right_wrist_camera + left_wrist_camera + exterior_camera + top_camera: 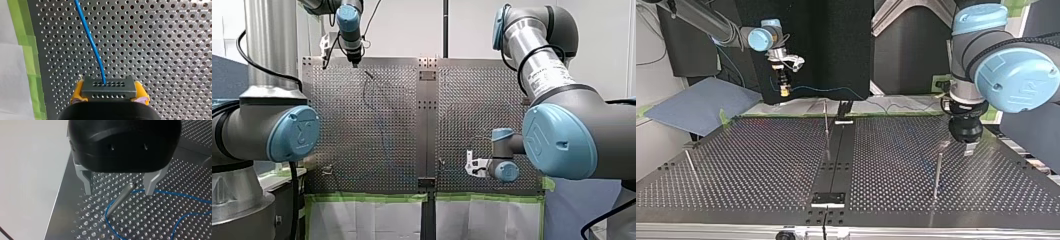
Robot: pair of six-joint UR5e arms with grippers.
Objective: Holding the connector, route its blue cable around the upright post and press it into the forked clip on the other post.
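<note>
Where the connector sits: a dark grey rectangular connector point(109, 86) with rows of small holes is pinched between the yellow pads point(78, 91) of my right tool point(110, 92), above the perforated metal surface point(761, 165).
Connector axis: the long axis runs from pad to pad; the holed face points ahead of the tool, at the surface.
Cable at connector: a thin blue cable point(92, 42) leaves the holed face and runs on ahead, toward 11 o'clock from the connector.
Left tool: my left tool point(119, 192) has its metal fingers point(86, 182) spread wide, pinching nothing; the tip of a slim upright metal post point(120, 200) shows between them, touching neither.
Left wrist view only: the cable bends round the foot of the post and trails off past one finger.
Right wrist view only: connector, pads and the grip itself.
Top view: the right tool is at 10 o'clock over the far edge, with the cable running from it toward 3 o'clock; the left tool is at 3 o'clock, just beside the post; the cable at the post is too faint to make out.
</note>
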